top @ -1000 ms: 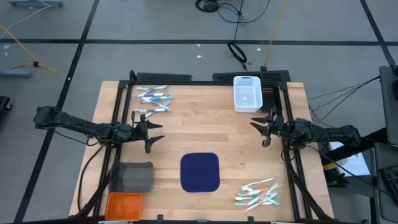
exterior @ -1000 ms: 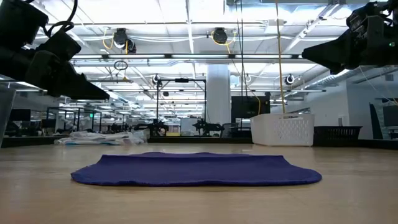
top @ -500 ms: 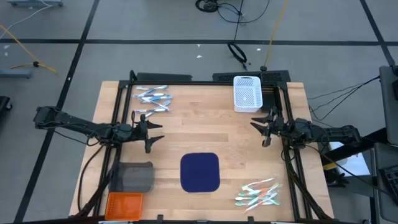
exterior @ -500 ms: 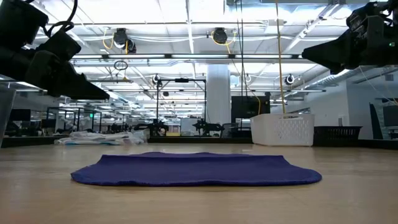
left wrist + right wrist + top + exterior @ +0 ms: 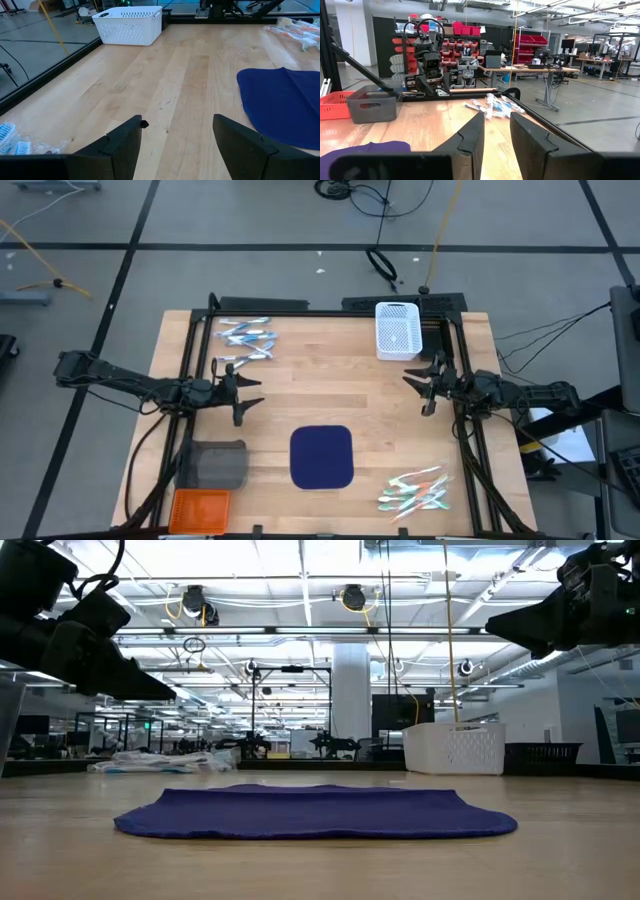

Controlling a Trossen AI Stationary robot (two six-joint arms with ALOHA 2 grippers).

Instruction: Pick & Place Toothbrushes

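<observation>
A pile of blue-and-white toothbrushes [image 5: 245, 335] lies flat at the table's far left, also in the left wrist view [image 5: 12, 140]. A second pile of green, white and orange-pink toothbrushes [image 5: 415, 490] lies at the near right. The navy mat [image 5: 322, 457] lies flat near the table's front middle. My left gripper [image 5: 240, 395] hovers open at the left edge, its fingers [image 5: 125, 145] bare above the wood. My right gripper [image 5: 425, 388] hovers at the right edge, level, with a narrow empty gap between its fingers [image 5: 472, 137].
A white perforated basket [image 5: 397, 330] stands at the far right of middle. A grey bin [image 5: 212, 465] and an orange bin [image 5: 200, 507] sit at the near left corner. A black frame [image 5: 190, 370] runs along the table's edges. Bare wood lies between the two grippers.
</observation>
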